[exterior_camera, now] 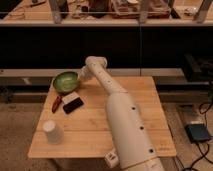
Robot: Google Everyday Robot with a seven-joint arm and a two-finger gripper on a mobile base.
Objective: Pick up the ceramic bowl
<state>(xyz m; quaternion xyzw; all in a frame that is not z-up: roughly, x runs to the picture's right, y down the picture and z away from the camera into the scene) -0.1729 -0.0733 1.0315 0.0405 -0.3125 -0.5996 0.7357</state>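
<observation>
The ceramic bowl, green inside with a darker rim, is at the table's far left corner. My gripper is at the bowl's right rim, at the end of the white arm that reaches from the front of the table across to the back left. The arm's wrist hides where the gripper meets the rim.
An upside-down white cup stands at the front left of the wooden table. A black-and-white flat object and a small red object lie just in front of the bowl. Dark shelving runs behind the table.
</observation>
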